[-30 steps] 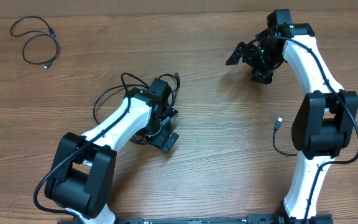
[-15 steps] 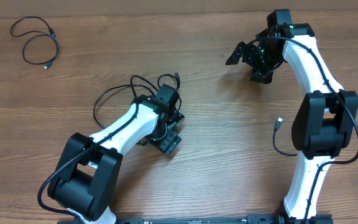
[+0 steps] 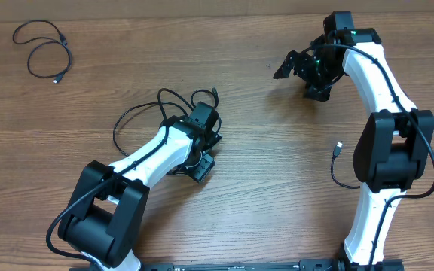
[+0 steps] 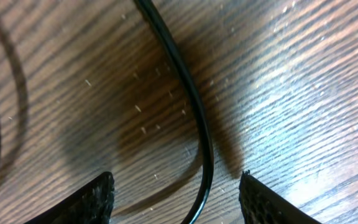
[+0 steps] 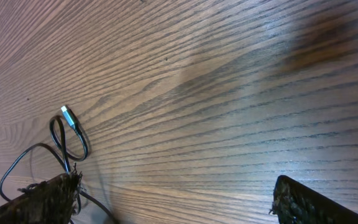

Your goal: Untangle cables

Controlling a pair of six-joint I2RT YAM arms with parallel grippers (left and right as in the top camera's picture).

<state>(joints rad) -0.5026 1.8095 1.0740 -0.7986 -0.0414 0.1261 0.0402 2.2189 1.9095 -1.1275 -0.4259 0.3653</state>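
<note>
Over the last second the left claw (image 4: 179, 186) has narrowed from wide open to roughly half open and has shifted slightly along the counter (image 3: 262, 203) toward the knotted bundle (image 3: 160, 113); its jaws are not yet shut; one black strand (image 4: 188, 99) of the bundle runs lengthwise between the two fingertips (image 4: 98, 199), with bare wood showing on either side, so no grip is made so far. Judgement: this is a closing motion on a single strand, the preparation for drawing it clear of the knot; the untangling of this bundle is at an early stage, since its loops lie crossed just beside the left wrist. The right claw (image 5: 176, 196) has not moved; it hangs fully open near the far right of the counter and holds nothing; a looped cord with a silvery-blue tip (image 5: 68, 118) appears at the left of its wrist view. One separate cord (image 3: 47, 54) lies alone at the far left corner, well apart from the bundle, in the same place as a second ago. The counter is brown wood-grain laminate with fine pale specks and a patch of glare in the left wrist view; only a thin pale strip along the far edge shows beyond it, and nothing else of the room can be made out.
</note>
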